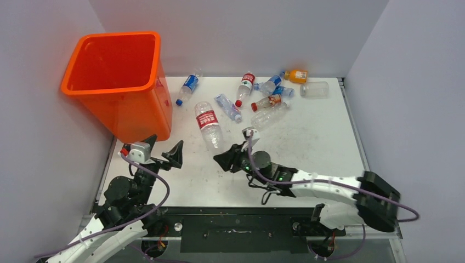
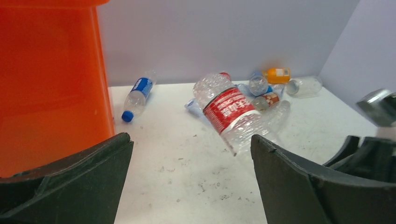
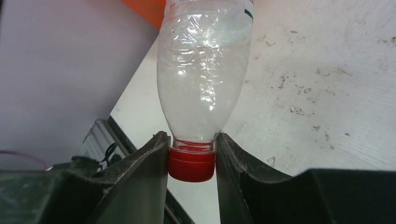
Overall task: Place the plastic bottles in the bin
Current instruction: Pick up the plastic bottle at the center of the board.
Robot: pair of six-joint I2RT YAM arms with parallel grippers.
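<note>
Though its print is too small to read, label: red band with white characters on the big clear bottle.
Other labels: blue on the bottle beside the bin; orange, red and blue in the far cluster.
Surface: white table, scuffed and speckled; pale grey walls.
Bin: orange, upright, far-left corner; every bottle in sight lies outside it.
Right claw: pinching the big clear bottle's red cap.
Left claw: wide, holding nothing, near the bin.

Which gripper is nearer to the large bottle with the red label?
Right. The right gripper grips the red-label bottle by its cap; the left gripper stands open, apart, beside the bin.
</note>
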